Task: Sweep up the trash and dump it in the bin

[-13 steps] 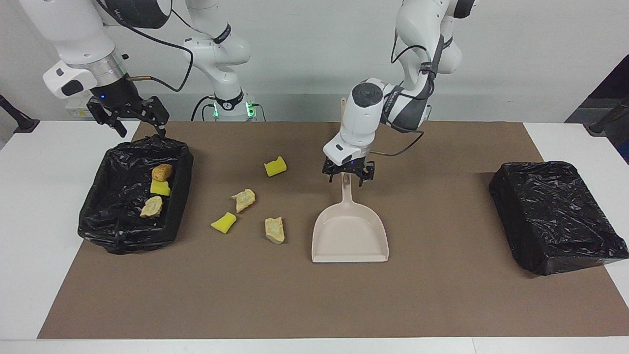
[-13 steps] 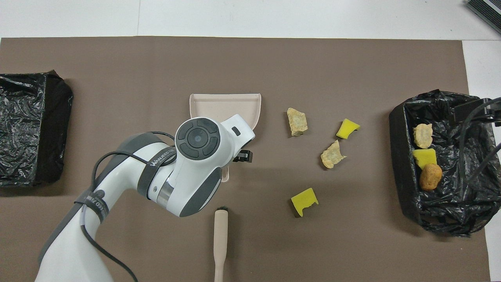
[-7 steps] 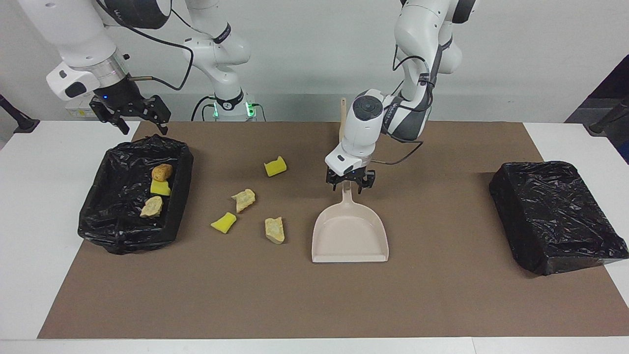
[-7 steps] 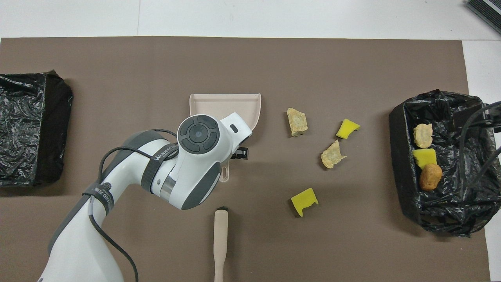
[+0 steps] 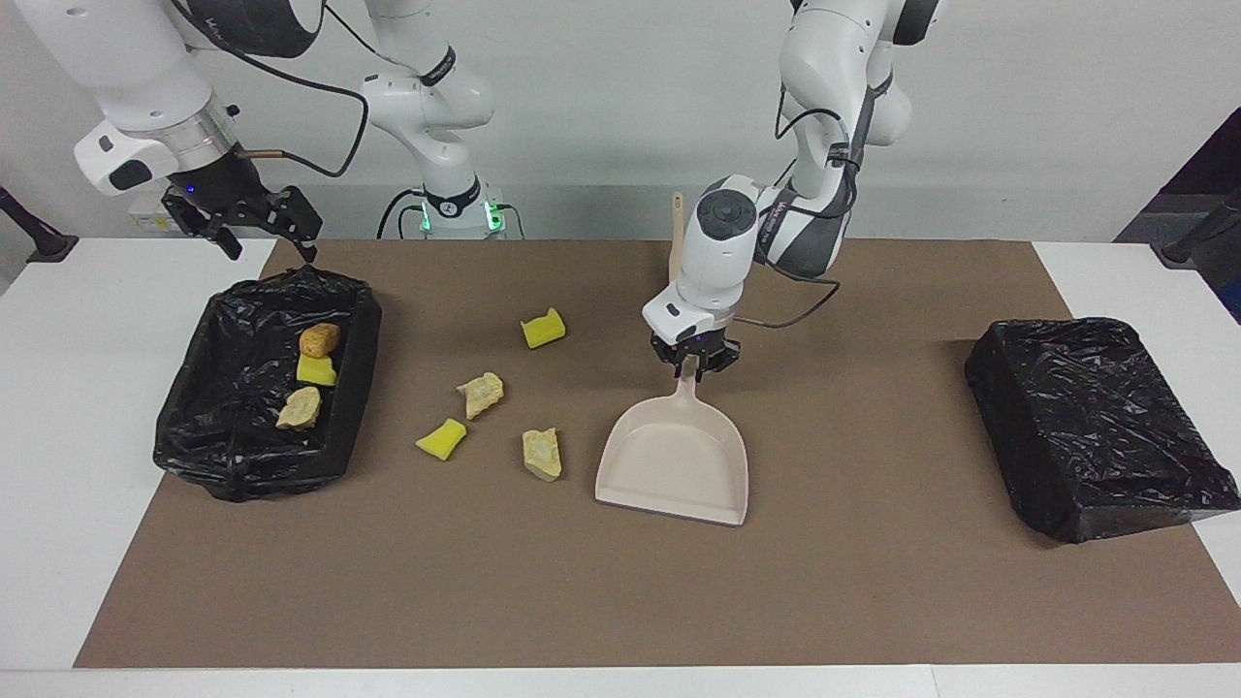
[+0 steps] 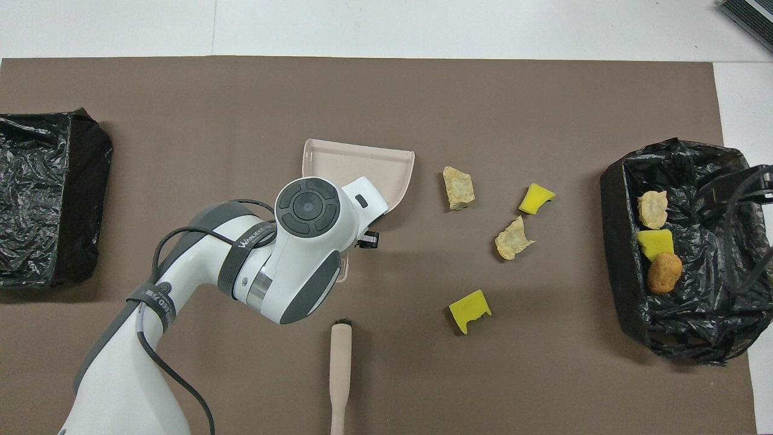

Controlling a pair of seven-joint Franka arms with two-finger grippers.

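The beige dustpan [image 5: 674, 465] [image 6: 362, 169] lies on the brown mat, mouth pointing away from the robots. My left gripper [image 5: 692, 366] is shut on its handle. Loose trash lies beside the pan toward the right arm's end: two yellow wedges [image 5: 543, 328] [image 5: 441, 438] and two beige lumps [image 5: 481, 393] [image 5: 542, 453]. The black-lined bin [image 5: 242, 456] [image 6: 616, 241] holds a brown lump [image 5: 319, 339], a yellow wedge [image 5: 316, 369] and a beige lump [image 5: 299, 408]. My right gripper [image 5: 271, 247] hangs open over the bin, holding nothing.
A beige brush [image 6: 340, 374] [image 5: 676, 233] lies on the mat nearer to the robots than the dustpan. A second black-bagged box [image 5: 1096, 427] [image 6: 42, 193] sits at the left arm's end of the table.
My left gripper came down and closed on the dustpan handle, and the pan swung slightly, its mouth shifting toward the loose trash. My right gripper drifted a little toward its own end of the table.
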